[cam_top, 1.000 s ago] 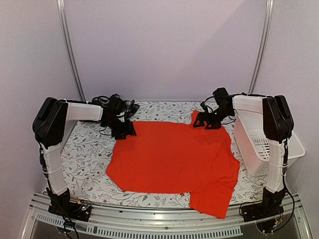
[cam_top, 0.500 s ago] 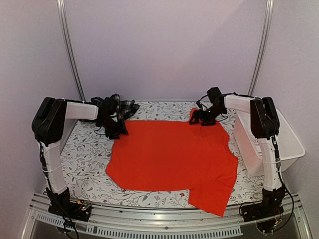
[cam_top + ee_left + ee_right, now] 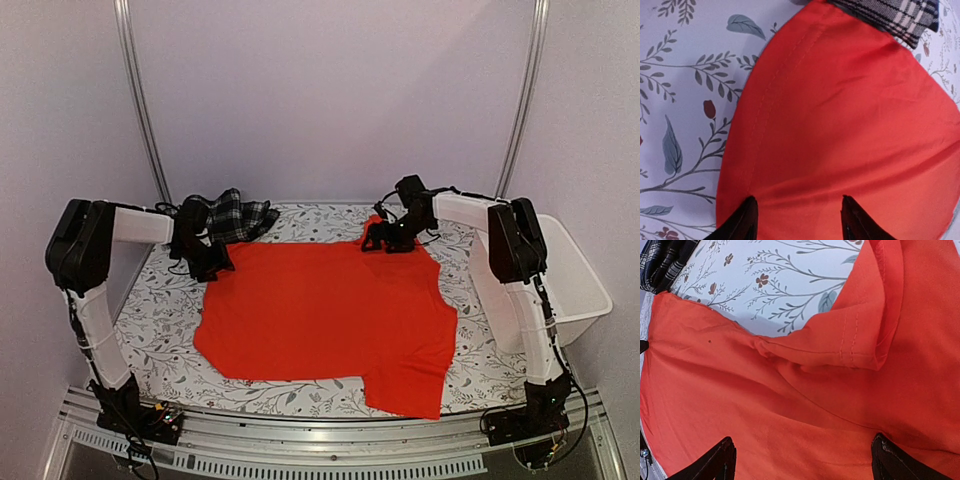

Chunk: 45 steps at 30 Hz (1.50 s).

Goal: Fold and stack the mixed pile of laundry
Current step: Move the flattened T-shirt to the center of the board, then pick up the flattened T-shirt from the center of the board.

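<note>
1. Red short-sleeved shirt point(image 3: 320, 310) is lying spread flat on the floral table cover point(image 3: 160, 300), not yet folded.
2. Plaid garment point(image 3: 235, 215) is sitting crumpled at the far-left corner, unfolded.
3. Left gripper point(image 3: 799, 220) and right gripper point(image 3: 805, 462), fingers spread, are working at the shirt's far corners; folding and stacking are both remaining.

Shirt point(image 3: 320, 305): plain bright red-orange, seams stitched in matching thread. Second garment point(image 3: 238, 215): black-and-white plaid. Table cover point(image 3: 160, 300): white, printed with grey-green leafy sprigs and small dark red flowers; basket point(image 3: 580, 285) plain white.
</note>
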Tool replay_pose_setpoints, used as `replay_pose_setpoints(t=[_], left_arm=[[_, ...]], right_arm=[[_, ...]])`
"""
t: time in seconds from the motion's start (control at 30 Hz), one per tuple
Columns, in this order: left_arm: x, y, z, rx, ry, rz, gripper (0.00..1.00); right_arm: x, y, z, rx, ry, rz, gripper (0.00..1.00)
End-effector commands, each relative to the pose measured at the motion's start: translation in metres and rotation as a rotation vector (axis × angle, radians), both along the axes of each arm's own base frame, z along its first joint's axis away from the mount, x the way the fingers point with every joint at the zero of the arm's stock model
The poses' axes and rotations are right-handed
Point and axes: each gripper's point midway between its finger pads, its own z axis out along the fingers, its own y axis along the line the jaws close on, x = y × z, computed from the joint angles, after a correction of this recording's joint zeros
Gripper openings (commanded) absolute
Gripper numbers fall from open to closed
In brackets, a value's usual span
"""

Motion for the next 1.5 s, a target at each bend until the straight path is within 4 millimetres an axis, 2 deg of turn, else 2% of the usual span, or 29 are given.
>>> replay_pose_setpoints(t=[0.0,0.07,0.13,0.23,0.27,0.3,0.4,0.43,0.5,0.67,0.73,0.8,1.0,1.1,1.17,1.23,1.37,1.47], left_arm=[[-0.021,0.019,-0.025,0.045,0.103,-0.023,0.62],[-0.005,0.008,-0.006,-0.004,0.041,-0.055,0.69],[0.009,0.000,0.019,-0.042,-0.024,-0.074,0.74],[0.017,-0.007,0.064,-0.070,-0.102,-0.081,0.78],[0.013,-0.009,0.077,-0.079,-0.115,-0.080,0.79],[0.008,-0.011,0.088,-0.091,-0.128,-0.085,0.79],[-0.024,-0.016,0.102,-0.099,-0.122,-0.102,0.79],[-0.037,-0.019,0.101,-0.111,-0.111,-0.105,0.78],[-0.061,-0.027,0.096,-0.139,-0.089,-0.114,0.77],[-0.109,-0.046,0.062,-0.121,0.010,-0.154,0.72],[-0.123,-0.044,0.053,-0.091,0.043,-0.131,0.70],[-0.138,-0.041,0.049,-0.113,0.050,-0.096,0.70],[-0.183,-0.027,0.058,-0.206,0.090,0.059,0.77],[-0.205,-0.018,0.061,-0.253,0.112,0.169,0.79],[-0.217,-0.015,0.057,-0.290,0.124,0.223,0.79],[-0.229,-0.011,0.045,-0.308,0.159,0.271,0.79],[-0.246,-0.010,0.019,-0.329,0.228,0.326,0.76],[-0.244,-0.009,0.014,-0.329,0.232,0.342,0.75]], right_arm=[[0.012,0.012,0.001,0.014,-0.007,-0.004,0.93],[0.022,0.014,0.017,0.023,-0.044,-0.002,0.94],[0.031,0.015,0.041,0.049,-0.086,-0.003,0.94],[0.033,0.011,0.091,0.085,-0.158,-0.013,0.95],[0.030,0.009,0.100,0.088,-0.165,-0.013,0.96],[0.024,0.007,0.122,0.104,-0.189,-0.010,0.96],[-0.009,0.002,0.153,0.141,-0.187,0.016,0.96],[-0.020,-0.002,0.150,0.139,-0.166,0.019,0.96],[-0.048,-0.008,0.157,0.156,-0.152,0.032,0.95],[-0.108,-0.014,0.129,0.176,-0.051,0.060,0.94],[-0.126,-0.018,0.110,0.166,-0.001,0.065,0.93],[-0.139,-0.020,0.100,0.175,0.028,0.070,0.93],[-0.191,-0.004,0.086,0.191,0.113,0.144,0.91],[-0.216,-0.005,0.091,0.213,0.144,0.149,0.92],[-0.228,-0.011,0.093,0.212,0.159,0.130,0.92],[-0.234,-0.017,0.097,0.204,0.149,0.125,0.91],[-0.229,-0.013,0.104,0.213,0.128,0.144,0.91],[-0.224,-0.007,0.102,0.225,0.139,0.156,0.91]])
